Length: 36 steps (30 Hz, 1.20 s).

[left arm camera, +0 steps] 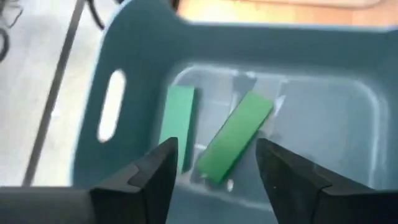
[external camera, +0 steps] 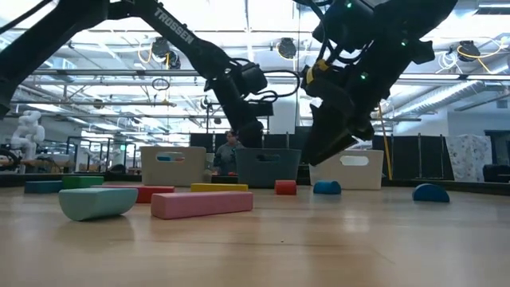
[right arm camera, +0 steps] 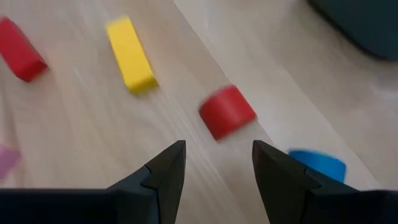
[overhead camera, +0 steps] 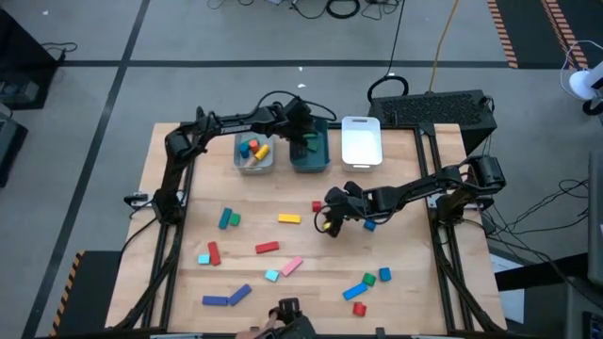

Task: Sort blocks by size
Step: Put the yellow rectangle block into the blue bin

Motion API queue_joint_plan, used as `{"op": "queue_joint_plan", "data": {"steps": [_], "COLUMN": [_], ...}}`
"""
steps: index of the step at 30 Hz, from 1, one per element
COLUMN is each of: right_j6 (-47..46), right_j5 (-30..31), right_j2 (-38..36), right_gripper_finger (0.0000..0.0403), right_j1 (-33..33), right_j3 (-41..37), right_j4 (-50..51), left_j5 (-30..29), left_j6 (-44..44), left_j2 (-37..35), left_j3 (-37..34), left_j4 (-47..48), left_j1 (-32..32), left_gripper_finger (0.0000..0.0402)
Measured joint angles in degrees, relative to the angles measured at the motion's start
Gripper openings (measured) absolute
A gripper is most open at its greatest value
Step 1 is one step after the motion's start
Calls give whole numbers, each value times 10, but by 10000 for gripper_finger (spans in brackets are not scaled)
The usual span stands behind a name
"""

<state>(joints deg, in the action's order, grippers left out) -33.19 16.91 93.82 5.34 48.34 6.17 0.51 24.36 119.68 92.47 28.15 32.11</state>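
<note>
High view showed the left gripper (overhead camera: 306, 127) poised over the teal tray (overhead camera: 323, 162) at the far edge of the table (overhead camera: 405, 301). Left wrist view showed its fingers parted with nothing between them; two green bars (left arm camera: 235, 135) lay below in that tray, one flat along the floor, the other tilted across it. The grey tray (overhead camera: 241, 162) beside it already contained several coloured blocks, and the white tray (overhead camera: 362, 143) appeared empty.

The right gripper (overhead camera: 330, 218) hung above mid-table. Right wrist view showed its fingers apart and clasping nothing, with a red cylinder (right arm camera: 227, 111) just ahead of the fingertips, a yellow bar (right arm camera: 130, 54) and a red block (right arm camera: 21, 48) farther off, and a blue block (right arm camera: 318, 164) to one side.

More than a dozen blocks (overhead camera: 268, 248) remained scattered on the table, so the sort was judged far from complete.

Risks noted:
- The red cylinder lay on its curved side; an off-centre closure could roll it away from the fingers.
- The blue block sat near the right gripper's approach and could be nudged.
- The left gripper hovered near the tray's rim; a sideways withdrawal might catch the wall and shift the tray.
</note>
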Motion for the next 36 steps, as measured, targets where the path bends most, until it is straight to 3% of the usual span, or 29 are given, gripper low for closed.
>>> {"op": "queue_joint_plan", "data": {"steps": [5, 10, 16, 28, 36], "right_j6": [61, 152, 202, 199, 205], "right_j5": [-1, -9, -35, -36, -37], "right_j2": [5, 26, 39, 39, 57], "right_gripper_finger": [171, 171, 171, 171, 171], "right_j1": [0, 1, 1, -17, -4], "right_j3": [0, 1, -1, 0, 0], "right_j4": [-76, -146, -149, -194, -233], "left_j5": [-8, 43, 70, 84, 84], "left_j6": [-24, -46, -54, -118, -155], "left_j2": [-45, -105, -178, -331, -380], "left_j3": [-1, -1, -32, -282, -437], "left_j4": [51, 78, 74, -106, -259], "left_j1": [-5, -14, -38, -122, -196], "left_gripper_finger": [223, 224, 224, 224, 224]}}
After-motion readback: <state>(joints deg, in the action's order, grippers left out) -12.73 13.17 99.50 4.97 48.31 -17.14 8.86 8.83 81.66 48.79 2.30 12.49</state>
